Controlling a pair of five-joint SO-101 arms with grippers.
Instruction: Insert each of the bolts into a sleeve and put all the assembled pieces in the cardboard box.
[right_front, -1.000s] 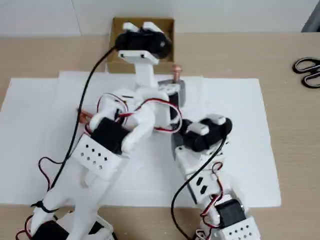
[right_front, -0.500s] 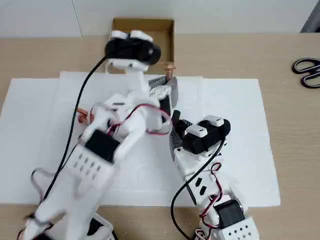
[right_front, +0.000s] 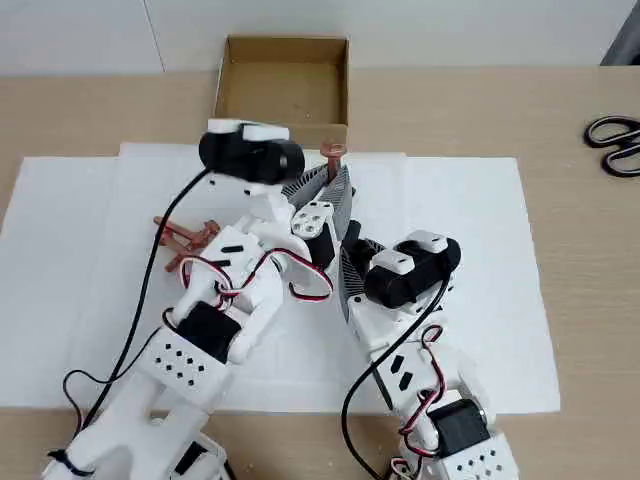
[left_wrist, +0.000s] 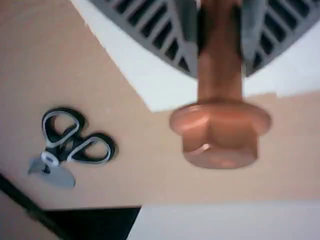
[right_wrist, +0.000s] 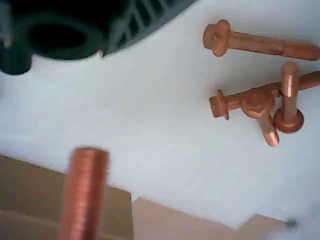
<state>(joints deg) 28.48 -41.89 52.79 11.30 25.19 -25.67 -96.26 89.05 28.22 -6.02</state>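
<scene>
My left gripper (right_front: 330, 180) is shut on a copper bolt (right_front: 333, 153), held just in front of the cardboard box (right_front: 283, 42), head toward the box. In the left wrist view the bolt (left_wrist: 220, 130) sits clamped between the grey fingers (left_wrist: 182, 25). My right gripper (right_front: 347, 268) stands close in front of it. A dark sleeve (right_wrist: 57, 37) sits at its fingers (right_wrist: 142, 17), opening toward the bolt's threaded end (right_wrist: 85, 195). Several loose bolts (right_front: 187, 238) lie in a heap on the white sheet, left of the arms.
Scissors (right_front: 615, 140) lie on the wooden table at the far right. The white sheet (right_front: 470, 220) covers the middle of the table. The box's corner (right_wrist: 45, 205) stands beyond the sheet's far edge.
My left arm has drawn back from over the box toward the front, carrying the bolt; the box is now uncovered. The right arm has hardly moved.
</scene>
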